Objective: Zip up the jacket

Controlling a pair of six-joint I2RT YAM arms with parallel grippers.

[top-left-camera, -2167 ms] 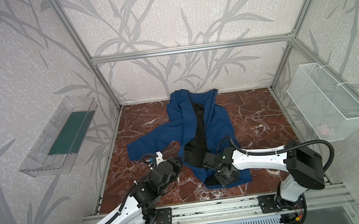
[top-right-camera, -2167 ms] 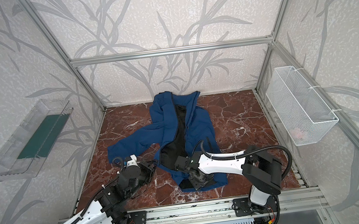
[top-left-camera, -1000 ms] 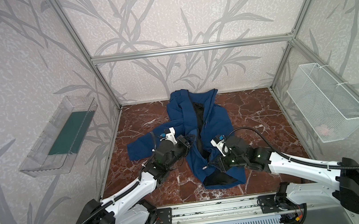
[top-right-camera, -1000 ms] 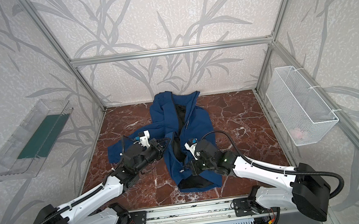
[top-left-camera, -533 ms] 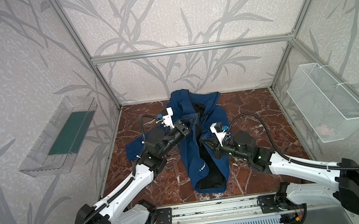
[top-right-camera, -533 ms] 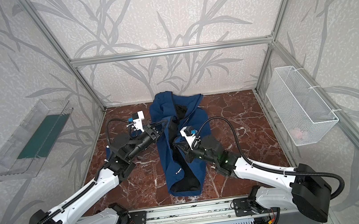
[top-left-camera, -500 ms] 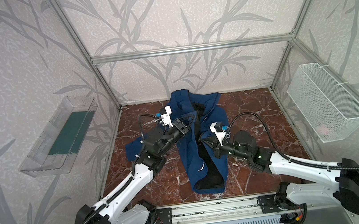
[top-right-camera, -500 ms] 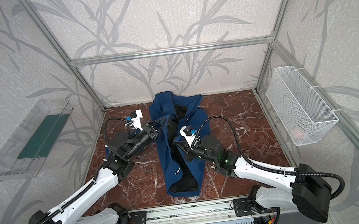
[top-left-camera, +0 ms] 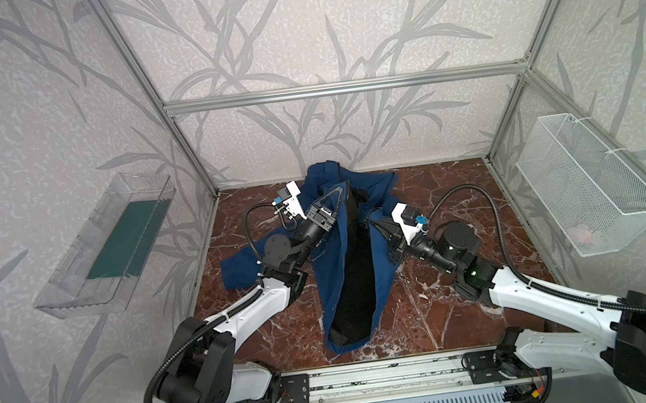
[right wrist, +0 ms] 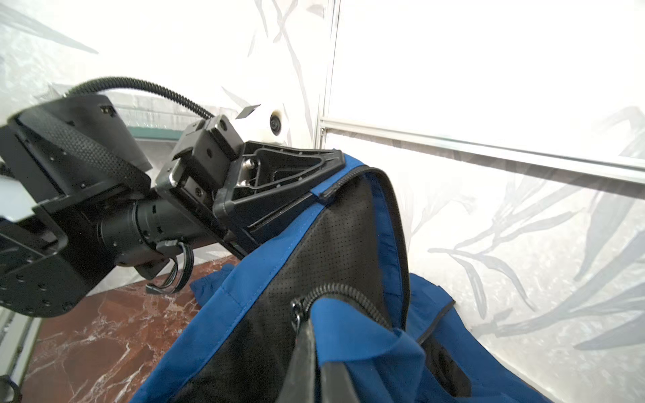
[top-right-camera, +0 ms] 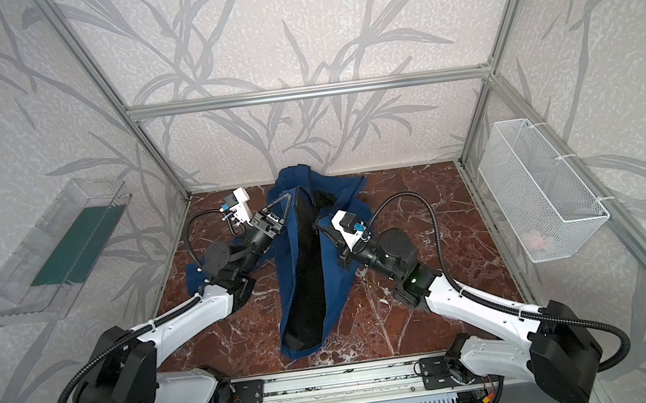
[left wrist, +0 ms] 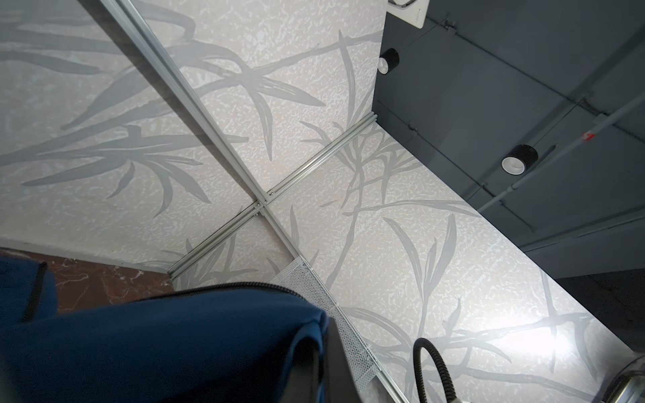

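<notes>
Over the far half of the tabletop [top-left-camera: 438, 196], your jacket [top-left-camera: 331, 268] looks totally different from a couple of seconds back, right? It was lying spread out, with both arms down at the near hem.

>> Yep. You've since hauled both front edges up and away toward the far wall. Your left pincer [top-left-camera: 335, 199] is clamped shut on the left front edge and your right pincer [top-left-camera: 376, 225] is clamped shut on the right one, both off the surface. The body has been pulled into one long narrow strip running from the near edge to the far end, with the black lining [top-left-camera: 355, 286] showing down the gap.

So is anything actually zipped yet?

>> Nope, I'd say not. In the right wrist view the zipper tape [right wrist: 394, 216] on the left edge hangs free under the left pincer. What looks like the slider [right wrist: 296, 310] sits just beside your right pincer's fingers [right wrist: 303, 359], not joined to anything. One sleeve [top-left-camera: 241, 265] lies on the tabletop at the left. My read: the lift straightened both edges and brought them side by side, which is the set-up you need. The near ends have to be mated before any pull, though. Watch the slack fabric bunched at the far end.
</notes>
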